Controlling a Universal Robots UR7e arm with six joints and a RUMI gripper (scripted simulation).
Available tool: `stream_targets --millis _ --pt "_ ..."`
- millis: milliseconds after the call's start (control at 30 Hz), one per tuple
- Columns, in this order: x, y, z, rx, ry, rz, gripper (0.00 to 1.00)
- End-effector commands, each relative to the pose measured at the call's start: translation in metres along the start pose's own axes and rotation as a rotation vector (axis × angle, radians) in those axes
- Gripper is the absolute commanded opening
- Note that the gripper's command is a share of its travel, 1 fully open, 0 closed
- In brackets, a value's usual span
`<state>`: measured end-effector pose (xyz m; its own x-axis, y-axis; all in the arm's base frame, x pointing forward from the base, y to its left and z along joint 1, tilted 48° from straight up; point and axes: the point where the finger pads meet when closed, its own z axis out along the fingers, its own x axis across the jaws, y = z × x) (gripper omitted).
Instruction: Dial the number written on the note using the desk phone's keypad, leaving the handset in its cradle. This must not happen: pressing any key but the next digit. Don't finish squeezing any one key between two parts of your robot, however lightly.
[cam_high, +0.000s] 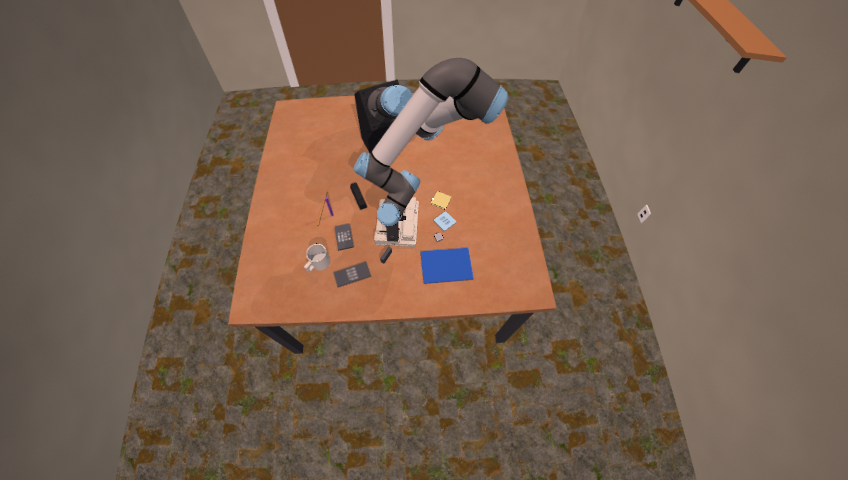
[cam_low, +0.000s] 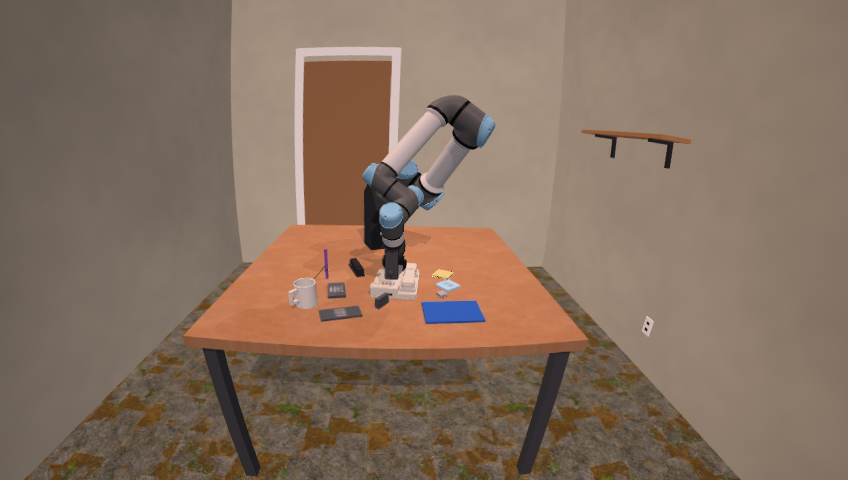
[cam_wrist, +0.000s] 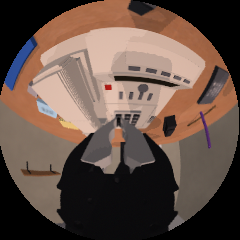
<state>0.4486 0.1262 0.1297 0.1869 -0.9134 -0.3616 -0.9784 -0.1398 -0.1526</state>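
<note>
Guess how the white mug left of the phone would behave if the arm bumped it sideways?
The white mug stands upright on a broad base, so it would likely slide on the table rather than tip. It looks rigid and probably breakable. Its handle faces left, so a push there might spin it.

Closed gripper (cam_wrist: 120, 131), fingertips at desk phone (cam_wrist: 150, 55) keypad (cam_wrist: 127, 118)

The table (cam_low: 511, 333) carries phone (cam_low: 407, 285), mug (cam_low: 304, 292), folder (cam_low: 452, 311).
</note>
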Motion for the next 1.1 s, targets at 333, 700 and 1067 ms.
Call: stream_targets --millis 333,700,1067 --pt "0.000 -0.001 0.001 0.001 0.000 0.000 0.00" --pt "0.000 -0.002 0.002 0.001 0.000 0.000 0.00" --pt "0.000 0.006 -0.009 0.001 0.000 0.000 0.00"
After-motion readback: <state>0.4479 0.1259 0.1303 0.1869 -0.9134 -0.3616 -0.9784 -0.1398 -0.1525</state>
